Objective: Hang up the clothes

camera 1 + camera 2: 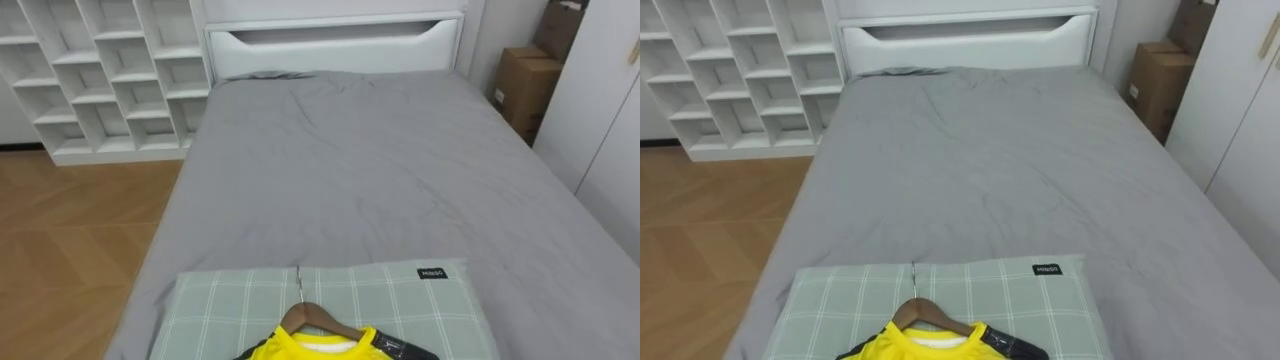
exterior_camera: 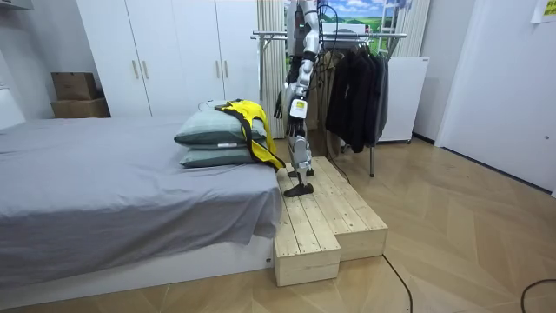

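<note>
A yellow shirt [image 1: 318, 347] with black trim lies on a wooden hanger [image 1: 322, 318] at the near end of the bed [image 1: 350, 170]. It rests on a green checked pillow [image 1: 230, 305], and the hanger's metal hook points up the bed toward the white headboard [image 1: 335, 45]. In the room view this pillow tops a second pillow [image 2: 213, 158], and the shirt drapes over the stack and down the bed's end. The robot stands upright on a wooden platform [image 2: 334, 217] against that end, facing the bed. Behind it is a clothes rack [image 2: 347, 36] hung with dark clothes [image 2: 356, 87]. Its left hand [image 2: 281, 104] hangs low in front of the body, near the shirt at about pillow height. It is on the room view's right of the shirt and apart from it, with a gap between them. I cannot tell whether its fingers are spread or curled, and it holds nothing that can be made out. A white cubby shelf [image 1: 100, 70] stands beside the bed on the robot's left. Cardboard boxes [image 1: 525, 85] and a white wardrobe [image 1: 600, 110] are on its right.
</note>
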### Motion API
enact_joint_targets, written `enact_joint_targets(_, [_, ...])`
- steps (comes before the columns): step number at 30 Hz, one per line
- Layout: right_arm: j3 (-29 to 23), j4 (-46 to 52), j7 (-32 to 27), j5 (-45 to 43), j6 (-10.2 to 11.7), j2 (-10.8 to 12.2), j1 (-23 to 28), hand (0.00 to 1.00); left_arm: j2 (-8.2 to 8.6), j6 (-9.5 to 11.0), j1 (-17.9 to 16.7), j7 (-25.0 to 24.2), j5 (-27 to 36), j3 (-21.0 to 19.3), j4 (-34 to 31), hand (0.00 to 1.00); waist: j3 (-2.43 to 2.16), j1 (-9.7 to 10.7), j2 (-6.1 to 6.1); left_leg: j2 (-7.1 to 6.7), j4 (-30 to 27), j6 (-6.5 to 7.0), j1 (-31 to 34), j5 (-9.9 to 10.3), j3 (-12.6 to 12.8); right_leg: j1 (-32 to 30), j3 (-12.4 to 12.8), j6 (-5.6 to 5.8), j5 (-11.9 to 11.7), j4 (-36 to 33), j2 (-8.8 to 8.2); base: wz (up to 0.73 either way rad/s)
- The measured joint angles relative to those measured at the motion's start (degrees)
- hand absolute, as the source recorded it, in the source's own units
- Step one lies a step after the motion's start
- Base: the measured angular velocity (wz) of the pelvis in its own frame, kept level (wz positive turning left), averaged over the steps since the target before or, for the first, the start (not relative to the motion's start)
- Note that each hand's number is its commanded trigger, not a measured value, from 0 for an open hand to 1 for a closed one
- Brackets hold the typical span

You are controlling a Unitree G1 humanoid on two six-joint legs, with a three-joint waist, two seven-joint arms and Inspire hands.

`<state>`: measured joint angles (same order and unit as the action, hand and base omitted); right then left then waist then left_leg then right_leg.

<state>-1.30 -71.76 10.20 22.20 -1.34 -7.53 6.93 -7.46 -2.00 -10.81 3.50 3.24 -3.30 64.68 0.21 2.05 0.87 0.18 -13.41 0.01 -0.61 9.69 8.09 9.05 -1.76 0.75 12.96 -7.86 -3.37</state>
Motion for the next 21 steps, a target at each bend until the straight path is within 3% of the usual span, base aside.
enact_joint_targets(15, [0.0, -0.8, -0.2, -1.3, 0.0, 0.0, -0.1, 0.0, 0.04, 0.7, -0.4, 0.6, 2.4, -1.1, 0.4, 0.0, -0.02, -0.6, 0.24, -0.01, 0.0, -0.02, -0.2, 0.0, 0.0, 0.2, -0.1, -0.01, 0.0, 0.0, 0.0, 0.0])
enact_joint_targets(21, [0.7, -0.7, -0.9, -1.4, 0.0, -0.1, -0.2, 0.0, 0.11, 1.3, -1.2, 9.0, -0.4, -3.2, -2.7, 0.0, 0.17, -0.9, 0.23, -0.02, -0.2, 0.03, -0.1, 0.1, -0.1, 0.3, -0.1, -0.01, 0.0, 0.0, 0.0, 0.0])
